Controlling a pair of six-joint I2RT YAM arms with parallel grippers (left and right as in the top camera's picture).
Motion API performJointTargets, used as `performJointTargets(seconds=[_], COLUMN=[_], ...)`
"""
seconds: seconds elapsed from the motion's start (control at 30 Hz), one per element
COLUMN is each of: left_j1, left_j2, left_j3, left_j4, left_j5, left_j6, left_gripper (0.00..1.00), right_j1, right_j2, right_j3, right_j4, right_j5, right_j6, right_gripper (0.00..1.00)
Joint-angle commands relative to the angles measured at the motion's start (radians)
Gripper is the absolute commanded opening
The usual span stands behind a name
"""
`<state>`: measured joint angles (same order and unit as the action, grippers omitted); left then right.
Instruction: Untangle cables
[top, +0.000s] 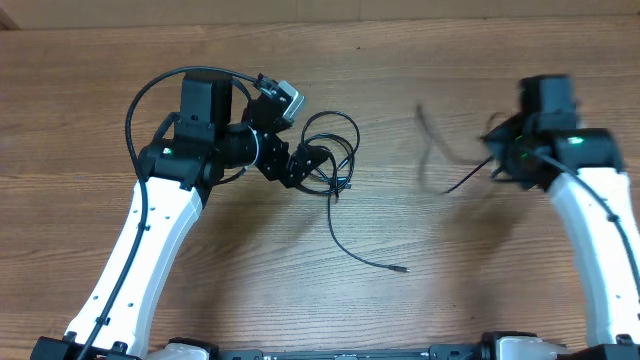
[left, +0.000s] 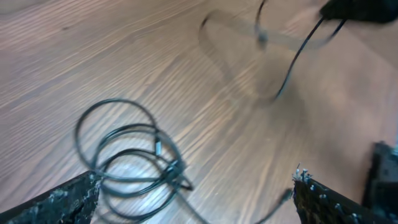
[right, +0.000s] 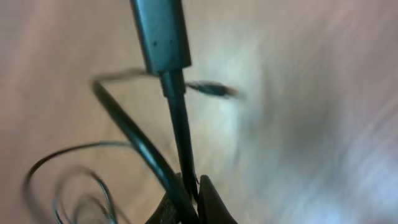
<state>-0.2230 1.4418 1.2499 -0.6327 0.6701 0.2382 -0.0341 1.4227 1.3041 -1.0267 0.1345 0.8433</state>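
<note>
Right hand (right: 189, 200): pressed together, pinching a thin black flexible cord with a long black plug end (right: 177, 124) just below that plug.
Reason for hold: a grip next to the plug probably gives control of the free end, so the cord can be carried clear of the other loops.
Held cord, position: raised off the wooden tabletop (top: 300, 60) on the right side. It is blurred in the overhead view, so its exact path cannot be told.
Coiled thin black cord (left: 169, 169): lies flat left of centre in several overlapping loops that cross at one knot. One loose tail runs toward the near edge and ends in a small plug.
Separation: held cord and coil are well apart, and no strand is seen joining them.
Left hand (top: 300, 165): fingers spread wide, gripping nothing, hovering at the coil's left edge. It appears placed to pin or pick a loop.
Containers: none in view. Both cords rest on, or hang over, bare tabletop.
</note>
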Motion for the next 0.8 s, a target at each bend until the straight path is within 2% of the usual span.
performJointTargets(seconds=[0.0,0.17,0.27,0.47,0.6,0.77], left_j1=[-0.006,-0.006,-0.006,-0.006,-0.006,-0.006], left_j2=[-0.008,-0.009,-0.009,-0.009,-0.009,-0.009], left_j3=[0.009,0.009,0.009,0.009,0.009,0.009], left_j4=[0.001,0.001,0.001,0.001,0.001,0.001], left_j5=[-0.129,-0.223,-0.249,-0.256,-0.255,-0.256], left_j6=[-0.01,-0.01,-0.01,-0.01,-0.01,-0.01], left_gripper=[0.99,1.0,1.0,1.0,0.99,0.99], right_j1=[-0.133,-0.35,-0.449,-0.577,-0.639,-0.7], right_j2=[-0.008,0.035,0.072,0.193,0.304,0.434], right_j3=[0.026,0.026,0.026,0.026,0.026,0.026], right_j4=[0.074,0.308,0.456,0.66,0.728,0.738], right_j5=[0.038,0.04,0.018,0.023,0.026,0.033], right_j6=[-0.169,-0.323,-0.369,-0.493,-0.582,-0.586], right_gripper=[0.04,0.04,0.04,0.04,0.04,0.04])
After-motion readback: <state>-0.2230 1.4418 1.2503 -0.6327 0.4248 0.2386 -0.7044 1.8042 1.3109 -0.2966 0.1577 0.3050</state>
